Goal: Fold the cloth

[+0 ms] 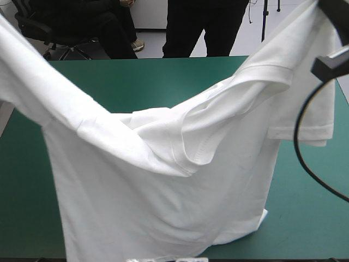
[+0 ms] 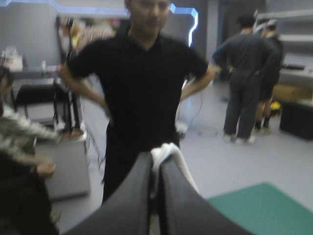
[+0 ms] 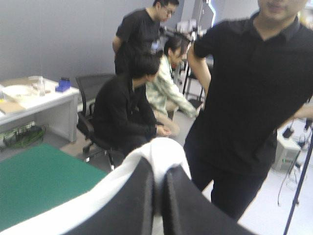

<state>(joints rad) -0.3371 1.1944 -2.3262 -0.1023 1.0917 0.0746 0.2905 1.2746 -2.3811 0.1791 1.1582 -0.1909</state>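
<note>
Left gripper (image 2: 157,159): raised high, black fingers all but closed, pinching a narrow white ridge of the T-shirt (image 1: 163,213) at the tips.
Left span: cloth runs as a taut band down from the upper left of the high view toward the table's middle.
Centre: the T-shirt sags in a deep trough between the two held points. A doubled-over fold with a stitched edge (image 1: 193,150) bunches at the bottom of the sag. The body hangs below it and appears to rest on the teal-green cover (image 1: 305,207) near the table's near edge.
Right span: cloth climbs to the upper right, and a sleeve (image 1: 302,123) hangs loose beneath it.
Right gripper (image 3: 159,164): also raised, fingers clamped on a rounded white fold that bulges over the tips.
Risk, grip: both holds look shallow, so a sharp pull apart or a fast swing could strip the cloth from the tips.
Risk, layers: the central bunching could be laid down as a crease, giving a skewed fold.
Risk, drag: the grounded lower part could catch on the cover and twist the garment.
Risk, sleeve: the loose sleeve could tuck under unseen.
</note>
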